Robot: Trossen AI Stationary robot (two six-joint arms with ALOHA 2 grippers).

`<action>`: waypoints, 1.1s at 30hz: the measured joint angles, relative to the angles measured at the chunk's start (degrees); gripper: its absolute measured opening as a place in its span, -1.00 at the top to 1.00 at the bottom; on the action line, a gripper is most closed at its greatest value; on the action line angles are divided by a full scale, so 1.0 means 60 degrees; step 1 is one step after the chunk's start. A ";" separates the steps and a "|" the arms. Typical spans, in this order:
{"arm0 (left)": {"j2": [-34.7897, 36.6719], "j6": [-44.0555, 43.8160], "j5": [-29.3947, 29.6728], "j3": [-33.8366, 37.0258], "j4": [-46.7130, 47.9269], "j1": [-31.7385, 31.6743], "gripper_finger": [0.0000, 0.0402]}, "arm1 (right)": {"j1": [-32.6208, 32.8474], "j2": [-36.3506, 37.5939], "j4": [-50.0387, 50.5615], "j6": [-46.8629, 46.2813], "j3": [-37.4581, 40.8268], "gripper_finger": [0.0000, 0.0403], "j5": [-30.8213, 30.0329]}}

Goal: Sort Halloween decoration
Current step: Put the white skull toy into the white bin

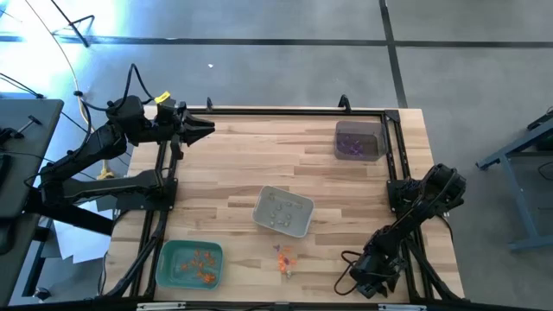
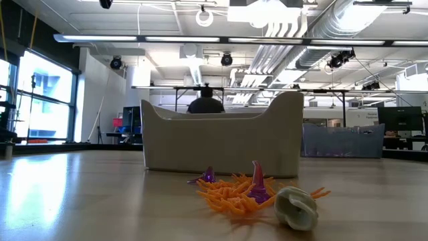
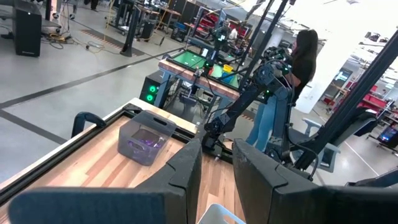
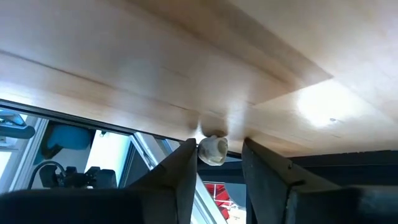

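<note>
You have a light wooden worktop carrying a teal tray, a pale grey tray and a dark translucent bin.

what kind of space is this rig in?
Likely an open robotics lab or workshop: exposed ceiling ducts, another robot arm at a workbench with a person beside it, polished concrete floor.

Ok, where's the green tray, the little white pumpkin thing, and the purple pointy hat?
green tray (image 1: 166, 269): high view, on a bare bit of its floor by the left wall.
white trinket (image 2: 296, 208): low view, on the middle of its rounded body.
purple pointy trinket (image 2: 257, 182): low view, on its cone.
</note>
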State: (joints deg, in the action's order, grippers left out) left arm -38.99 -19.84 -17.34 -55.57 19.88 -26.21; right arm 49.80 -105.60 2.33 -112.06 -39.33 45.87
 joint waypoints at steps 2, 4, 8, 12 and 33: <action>0.0000 0.0000 0.0000 0.0000 0.0000 -0.0002 0.62 | 0.0000 0.0000 0.0000 0.0002 0.0000 0.42 0.0005; -0.0001 0.0000 0.0000 0.0000 0.0000 0.0000 0.62 | 0.0000 0.0000 0.0000 0.0002 0.0000 0.46 0.0007; 0.0002 0.0063 0.0000 0.0000 0.0000 0.0000 0.62 | 0.0000 0.0000 -0.0039 -0.0157 0.0000 0.54 0.0002; 0.0002 0.0178 0.0000 0.0000 0.0000 -0.0001 0.62 | -0.0007 0.0000 -0.0058 -0.0542 0.0000 0.64 -0.0101; -0.0002 0.0171 0.0000 0.0000 0.0000 0.0001 0.62 | 0.0024 0.0370 -0.0347 -0.0641 0.0055 0.88 -0.0360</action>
State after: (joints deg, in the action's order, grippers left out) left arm -39.00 -18.81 -17.34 -55.57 19.88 -26.20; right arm 49.95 -103.38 0.24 -115.90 -39.00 43.71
